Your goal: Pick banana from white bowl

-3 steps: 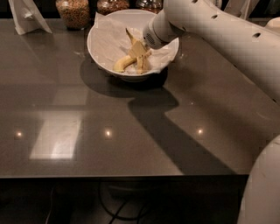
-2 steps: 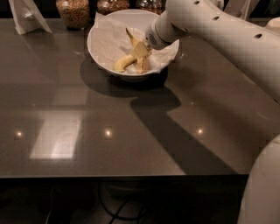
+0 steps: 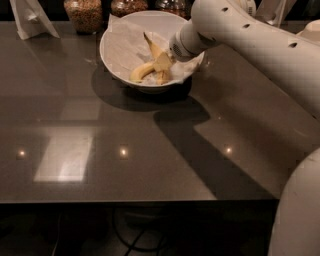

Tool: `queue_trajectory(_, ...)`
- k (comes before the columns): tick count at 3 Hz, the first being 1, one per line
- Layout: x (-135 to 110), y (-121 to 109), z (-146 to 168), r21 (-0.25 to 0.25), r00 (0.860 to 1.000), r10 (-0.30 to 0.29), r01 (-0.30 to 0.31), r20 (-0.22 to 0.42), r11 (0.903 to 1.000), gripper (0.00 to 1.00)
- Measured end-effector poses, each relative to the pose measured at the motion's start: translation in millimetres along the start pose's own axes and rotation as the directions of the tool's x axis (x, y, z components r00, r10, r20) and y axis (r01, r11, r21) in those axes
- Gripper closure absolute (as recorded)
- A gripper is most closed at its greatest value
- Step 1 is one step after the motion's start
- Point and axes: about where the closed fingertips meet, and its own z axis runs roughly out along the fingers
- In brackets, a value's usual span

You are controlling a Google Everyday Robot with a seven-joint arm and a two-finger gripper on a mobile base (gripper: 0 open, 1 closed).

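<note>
Cannot tell grip of tool [image 3: 163,63], low in bowl [image 3: 103,52] at banana [image 3: 151,47]. Pinch mid-body, then lift straight, clear of liner [image 3: 122,47].

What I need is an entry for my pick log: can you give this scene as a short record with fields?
gripper: down inside the white bowl, at the banana
banana: in the bowl on the paper liner, stem pointing up and back
shorter banana: beside it, on the left
bowl: on the dark table, near its back edge
jars: behind the bowl
</note>
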Motion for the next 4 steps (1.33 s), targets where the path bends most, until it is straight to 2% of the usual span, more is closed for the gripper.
queue_trajectory(3, 4.1, 3.7, 13.6, -0.036, 0.999, 0.026, -0.027, -0.021, 0.9990, 0.43)
queue_trajectory(4, 2.3, 6.9, 16.0, -0.053, 0.999, 0.026, -0.027, -0.025, 0.9982, 0.50)
